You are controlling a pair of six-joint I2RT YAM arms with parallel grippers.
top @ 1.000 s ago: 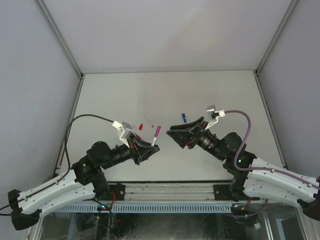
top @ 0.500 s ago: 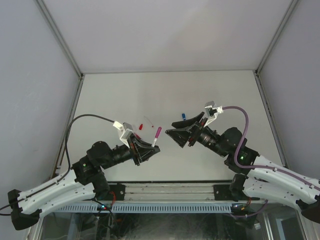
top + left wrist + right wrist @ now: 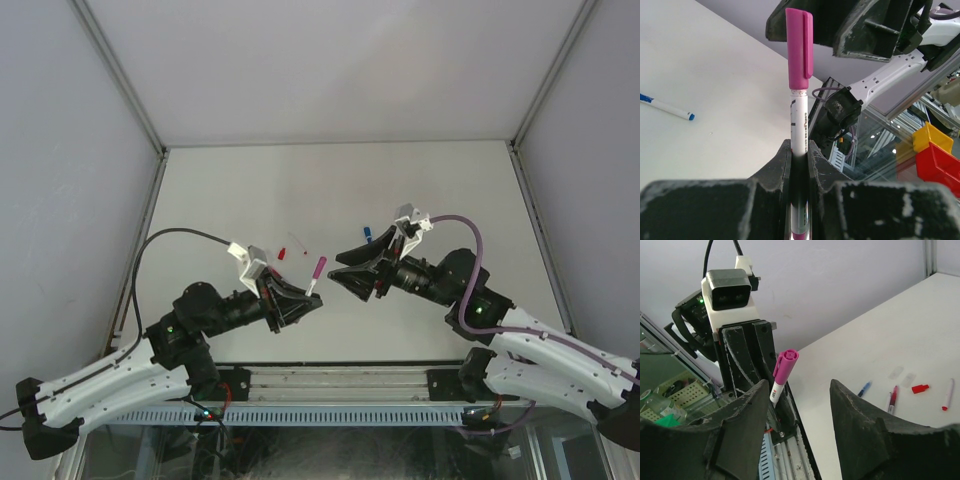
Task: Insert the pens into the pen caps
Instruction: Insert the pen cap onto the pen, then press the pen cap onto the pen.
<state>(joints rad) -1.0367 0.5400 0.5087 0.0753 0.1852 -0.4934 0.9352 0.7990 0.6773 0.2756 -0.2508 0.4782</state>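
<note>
White table (image 3: 400, 190); left hand (image 3: 306, 297) grips capped magenta pen (image 3: 317, 268)

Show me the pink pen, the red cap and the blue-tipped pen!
pink pen (image 3: 800, 122), left wrist view, on its white barrel.
red cap (image 3: 920, 388), right wrist view, on its middle.
blue-tipped pen (image 3: 667, 107), left wrist view, on its white barrel.

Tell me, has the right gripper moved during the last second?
Yes. In the top view the right gripper has shifted left against the blue pen lying on the table, toward the magenta pen in the left gripper.
</note>
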